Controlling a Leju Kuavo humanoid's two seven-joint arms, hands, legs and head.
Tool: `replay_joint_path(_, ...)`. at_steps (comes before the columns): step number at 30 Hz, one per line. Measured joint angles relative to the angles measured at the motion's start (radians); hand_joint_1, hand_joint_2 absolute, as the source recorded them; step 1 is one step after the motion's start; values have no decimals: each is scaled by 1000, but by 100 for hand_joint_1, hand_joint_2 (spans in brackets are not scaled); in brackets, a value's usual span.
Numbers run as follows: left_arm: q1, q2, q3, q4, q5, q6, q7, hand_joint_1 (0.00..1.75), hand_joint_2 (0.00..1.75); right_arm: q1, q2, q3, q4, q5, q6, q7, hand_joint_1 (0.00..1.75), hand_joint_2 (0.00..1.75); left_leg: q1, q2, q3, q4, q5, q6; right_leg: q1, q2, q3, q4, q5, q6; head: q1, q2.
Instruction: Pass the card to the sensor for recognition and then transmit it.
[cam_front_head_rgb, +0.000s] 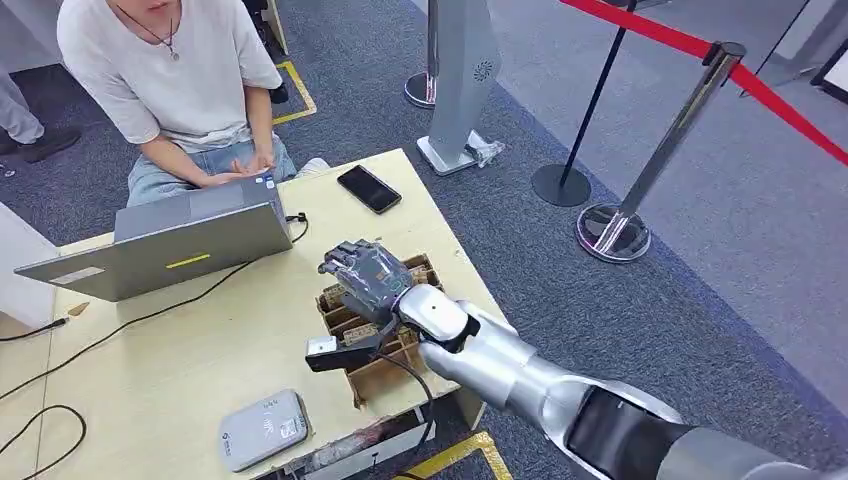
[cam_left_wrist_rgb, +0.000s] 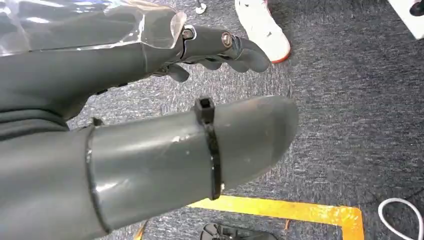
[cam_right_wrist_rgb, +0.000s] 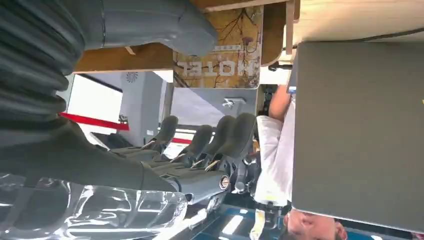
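Observation:
A brown card printed "HOTEL" (cam_right_wrist_rgb: 220, 50) stands in a wooden slotted rack (cam_front_head_rgb: 352, 385) near the table's right edge. My right hand (cam_front_head_rgb: 365, 272) hovers over the rack with its fingers (cam_right_wrist_rgb: 220, 135) stretched out and apart. Its thumb (cam_right_wrist_rgb: 165, 25) lies beside the card, and nothing is held. The grey-white card sensor (cam_front_head_rgb: 262, 428) lies flat at the table's near edge, left of the rack. My left hand (cam_left_wrist_rgb: 175, 155) hangs over the carpet, its fingers apart and holding nothing.
A person sits at the far side behind an open grey laptop (cam_front_head_rgb: 170, 240). A black phone (cam_front_head_rgb: 369, 188) lies beyond the rack. Black cables (cam_front_head_rgb: 150, 315) cross the tabletop (cam_front_head_rgb: 180, 350). Stanchions (cam_front_head_rgb: 615, 225) with a red belt stand on the carpet to the right.

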Motion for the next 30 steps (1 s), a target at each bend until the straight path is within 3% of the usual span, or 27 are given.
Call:
replay_joint_path(7, 0, 0, 0, 0, 0, 0, 0, 0, 0, -12, 0, 6, 13, -8, 2, -3, 70, 175, 0, 0, 0, 0, 0, 0, 0, 0, 0, 0, 0, 0, 0, 0)
replay_joint_path(13, 0, 0, 0, 0, 0, -5, -7, 0, 0, -31, -10, 6, 16, -61, 45, -25, 68, 175, 0, 0, 0, 0, 0, 0, 0, 0, 0, 0, 0, 0, 0, 0)
replay_joint_path(25, 2, -1, 0, 0, -9, 11, -46, 0, 0, -27, -136, 6, -99, -227, 227, -28, 77, 175, 0, 0, 0, 0, 0, 0, 0, 0, 0, 0, 0, 0, 0, 0)
replay_joint_path(30, 14, -13, 0, 0, 3, 47, -75, 0, 0, -28, -196, 6, -133, -267, 262, -39, 99, 175, 0, 0, 0, 0, 0, 0, 0, 0, 0, 0, 0, 0, 0, 0)
